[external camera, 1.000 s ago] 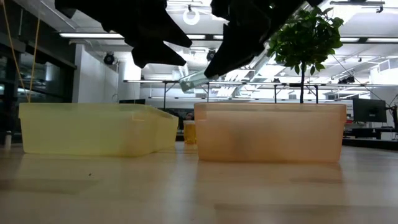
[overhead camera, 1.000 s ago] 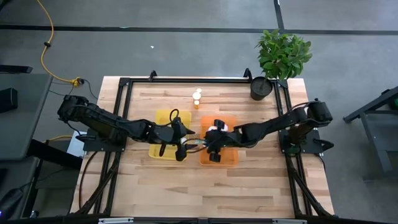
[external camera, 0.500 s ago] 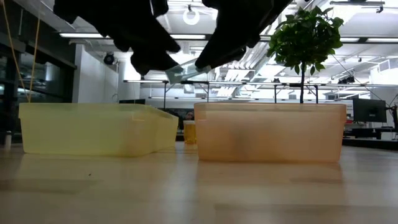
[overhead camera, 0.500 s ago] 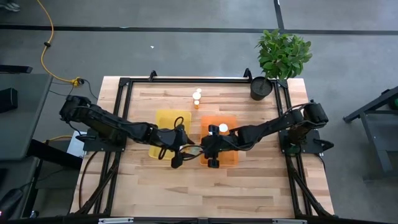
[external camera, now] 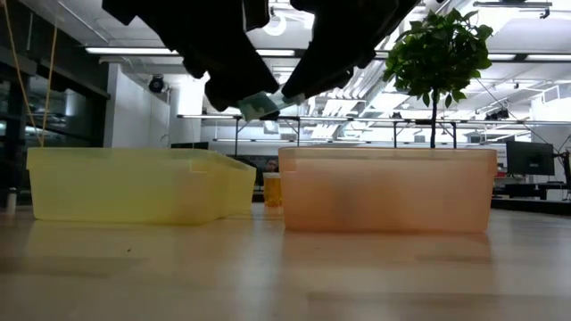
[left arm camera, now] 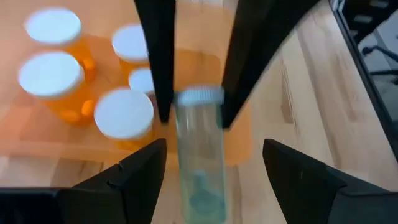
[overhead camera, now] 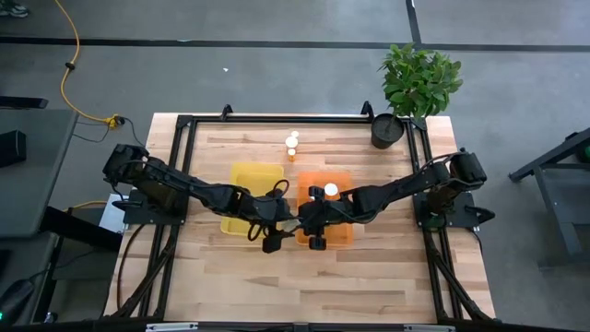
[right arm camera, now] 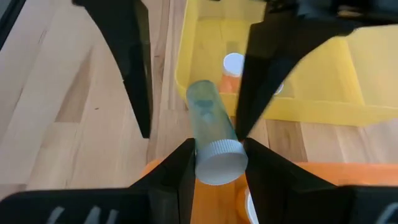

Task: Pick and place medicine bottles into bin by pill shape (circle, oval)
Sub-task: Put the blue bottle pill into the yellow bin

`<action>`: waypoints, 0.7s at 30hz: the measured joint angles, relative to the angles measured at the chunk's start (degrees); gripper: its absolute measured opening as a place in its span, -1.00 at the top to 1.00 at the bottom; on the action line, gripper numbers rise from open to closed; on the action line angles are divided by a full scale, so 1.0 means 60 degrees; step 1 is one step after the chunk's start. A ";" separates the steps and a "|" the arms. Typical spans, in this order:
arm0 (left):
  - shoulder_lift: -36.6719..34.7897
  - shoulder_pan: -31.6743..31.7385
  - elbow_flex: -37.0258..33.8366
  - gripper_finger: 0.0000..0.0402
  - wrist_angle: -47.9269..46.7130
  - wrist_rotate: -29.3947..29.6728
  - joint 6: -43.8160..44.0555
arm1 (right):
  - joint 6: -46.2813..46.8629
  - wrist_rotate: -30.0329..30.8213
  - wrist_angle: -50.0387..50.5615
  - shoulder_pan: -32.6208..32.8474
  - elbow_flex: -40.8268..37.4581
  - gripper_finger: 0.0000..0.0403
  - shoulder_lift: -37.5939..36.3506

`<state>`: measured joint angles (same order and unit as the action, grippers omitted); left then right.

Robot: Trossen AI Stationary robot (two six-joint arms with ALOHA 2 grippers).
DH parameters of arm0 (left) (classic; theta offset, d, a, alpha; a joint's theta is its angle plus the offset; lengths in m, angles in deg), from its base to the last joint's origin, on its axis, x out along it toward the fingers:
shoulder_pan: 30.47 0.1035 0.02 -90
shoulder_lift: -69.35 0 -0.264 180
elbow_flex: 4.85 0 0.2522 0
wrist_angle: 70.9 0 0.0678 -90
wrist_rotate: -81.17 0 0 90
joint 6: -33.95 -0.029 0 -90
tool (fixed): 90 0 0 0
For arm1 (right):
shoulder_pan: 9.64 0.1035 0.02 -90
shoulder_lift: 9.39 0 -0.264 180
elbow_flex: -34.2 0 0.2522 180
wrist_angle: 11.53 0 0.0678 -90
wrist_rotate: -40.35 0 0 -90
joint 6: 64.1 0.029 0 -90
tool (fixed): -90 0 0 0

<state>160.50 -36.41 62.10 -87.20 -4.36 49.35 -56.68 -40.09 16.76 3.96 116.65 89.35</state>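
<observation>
A handover above the gap between the yellow bin (overhead camera: 255, 198) and the orange bin (overhead camera: 324, 219). The right gripper (right arm camera: 211, 163) is clamped on the capped end of a clear bottle (right arm camera: 211, 140), holding it level so its free end projects toward the yellow bin. The left gripper (left arm camera: 198, 163) straddles that end, fingers (left arm camera: 138, 177) spread and not yet touching. Other medicine bottles (left arm camera: 59, 81) already stand inside the orange bin, presumably sorted.
</observation>
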 joint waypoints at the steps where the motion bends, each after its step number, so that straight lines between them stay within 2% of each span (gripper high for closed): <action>1: -0.0008 0.0000 0.0026 -0.26 0.0013 0.0066 -0.0014 | -0.0045 0.0000 0.0000 0.0015 0.0000 0.47 0.0000; 5: -0.0011 -0.0015 0.0044 -0.21 -0.0024 0.0329 -0.0098 | -0.0066 0.0000 0.0041 0.0059 0.0000 0.47 0.0000; 15: -0.0011 0.0050 0.0047 0.12 -0.0017 0.0371 -0.0099 | -0.0066 0.0041 -0.0006 0.0056 -0.0004 0.47 0.0000; 21: -0.0011 0.0044 0.0047 0.22 0.0013 0.0371 -0.0099 | -0.0066 0.0041 -0.0029 0.0056 -0.0004 0.47 0.0000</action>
<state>160.44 -36.14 62.38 -87.12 -2.13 48.76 -57.07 -39.84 16.58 4.30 116.63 89.35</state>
